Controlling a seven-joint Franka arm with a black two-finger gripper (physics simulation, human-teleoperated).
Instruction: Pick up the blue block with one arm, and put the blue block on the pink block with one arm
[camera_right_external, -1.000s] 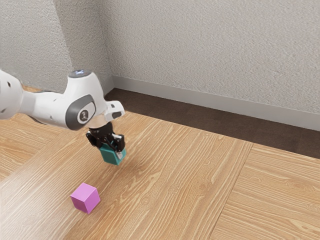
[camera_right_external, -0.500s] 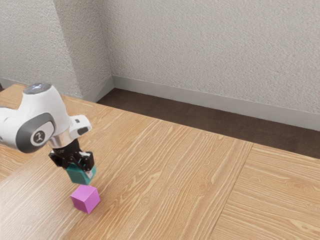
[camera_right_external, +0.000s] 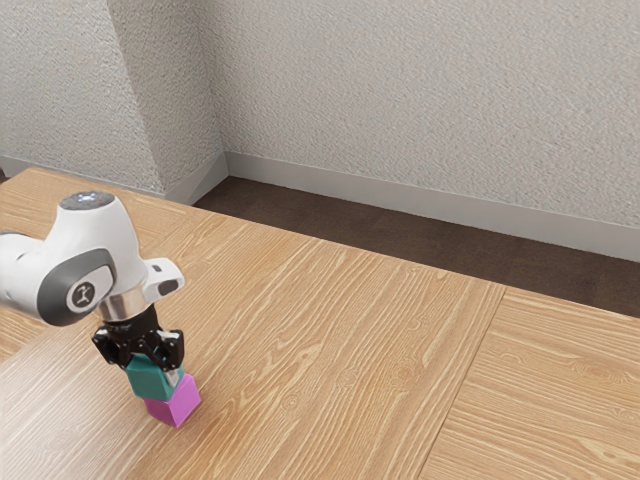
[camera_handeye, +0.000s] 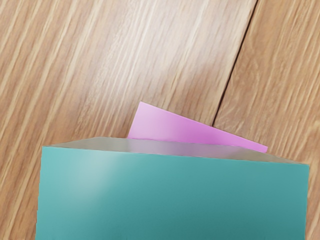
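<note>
**Teal block held at pink block's top**

Teal block (camera_right_external: 150, 380) sits directly over the pink block (camera_right_external: 176, 406), offset a little toward the exterior view's left. Its lower edge meets the pink top face; whether it is resting on it or a hair above, cannot tell. Both blocks roughly upright.

Wrist view: teal block (camera_handeye: 170, 200) just under the hand, with a wedge of the pink block (camera_handeye: 186, 131) showing past its far edge.

Gripper (camera_right_external: 142, 358) points down, its two black fingers clamped on the teal block from opposite sides.

Pink block stands on the wooden table (camera_right_external: 350, 330), in the lower left of the exterior view. Behind the table are a dark floor (camera_right_external: 400, 228), a pale baseboard (camera_right_external: 420, 200) and a textured grey wall (camera_right_external: 400, 90).
</note>
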